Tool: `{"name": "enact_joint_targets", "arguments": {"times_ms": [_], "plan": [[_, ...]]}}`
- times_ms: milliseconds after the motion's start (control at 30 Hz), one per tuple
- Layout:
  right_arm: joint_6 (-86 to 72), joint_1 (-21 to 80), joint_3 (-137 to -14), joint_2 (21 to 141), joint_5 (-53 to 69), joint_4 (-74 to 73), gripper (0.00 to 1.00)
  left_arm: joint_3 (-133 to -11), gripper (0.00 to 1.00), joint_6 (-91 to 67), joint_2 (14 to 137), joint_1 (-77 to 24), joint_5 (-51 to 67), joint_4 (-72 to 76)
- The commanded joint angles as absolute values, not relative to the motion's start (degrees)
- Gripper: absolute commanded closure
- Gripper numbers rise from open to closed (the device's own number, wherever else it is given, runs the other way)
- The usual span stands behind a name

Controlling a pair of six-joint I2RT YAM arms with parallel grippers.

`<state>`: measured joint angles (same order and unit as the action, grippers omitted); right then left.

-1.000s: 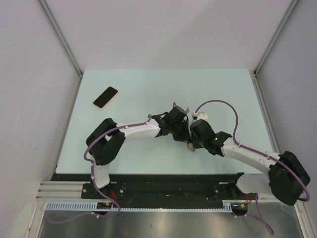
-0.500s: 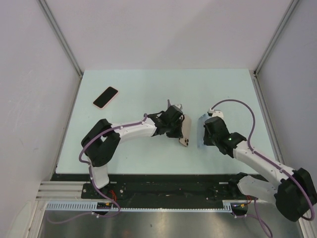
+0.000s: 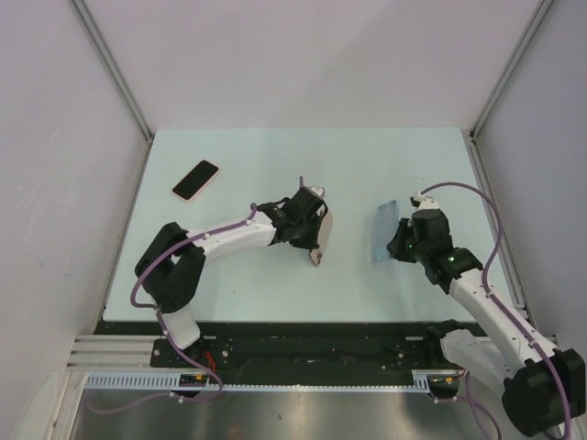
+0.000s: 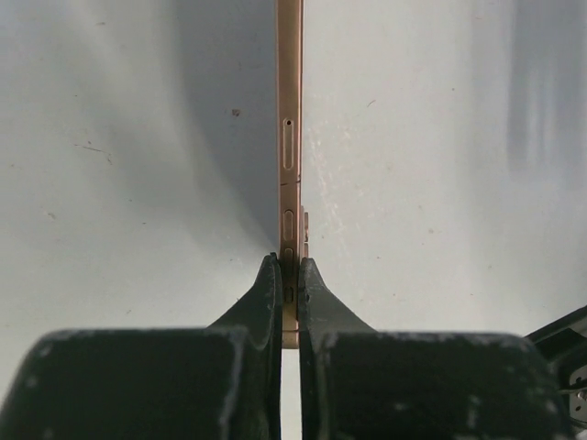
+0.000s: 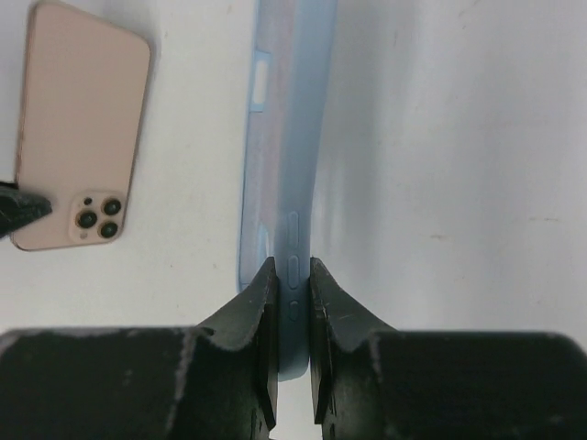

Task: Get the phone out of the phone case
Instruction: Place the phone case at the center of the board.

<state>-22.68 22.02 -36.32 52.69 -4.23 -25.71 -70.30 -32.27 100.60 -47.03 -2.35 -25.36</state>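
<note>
Now, phone: we see a gold handset with no cover on it, just right of the middle of the top view. It is held on edge above the table, and we cannot tell whether its lower end touches the surface.
Phone, left wrist view: we look along its thin gold edge, which runs straight up the centre of the frame with side buttons and a slot showing.
Phone, right wrist view: we see its flat back at the upper left, with three lenses clustered in its lower right corner.
Phone case: we see a pale blue, see-through shell with nothing in it, right of centre in the top view. It is apart from the phone, with bare table between them.
Left gripper: we see its two black fingers pressed onto the phone's flat faces near one end, pinching it.
Right gripper: we see its fingers pinching one side wall of the phone case, at the raised button bumps.
Arms: in the top view we see both reaching in from the bottom edge, the left one bending toward the centre and the right one angled up from the lower right.
Second phone: we see a dark screen with a pink rim, lying flat at the upper left of the table, well apart from both grippers.
Table: we see a pale greenish surface with white walls around it.
</note>
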Motion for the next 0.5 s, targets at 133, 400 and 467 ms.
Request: {"name": "enact_joint_targets", "arguments": {"times_ms": [133,400,467], "plan": [[-23.5,-8.7,-34.8,58.2,22.4,-12.8,1.00,-77.2,1.00,-29.0,100.4,-46.1,-3.9,-25.2],[-29.2,-24.3,-33.6,68.5,24.8,-1.7,0.99,-95.0,1.00,-29.0,112.1,-45.7,-3.8,-27.1],[-29.0,-25.4,-33.5,69.3,20.0,-4.2,0.69,-99.6,1.00,-28.9,115.4,-45.4,-1.8,-26.3]]}}
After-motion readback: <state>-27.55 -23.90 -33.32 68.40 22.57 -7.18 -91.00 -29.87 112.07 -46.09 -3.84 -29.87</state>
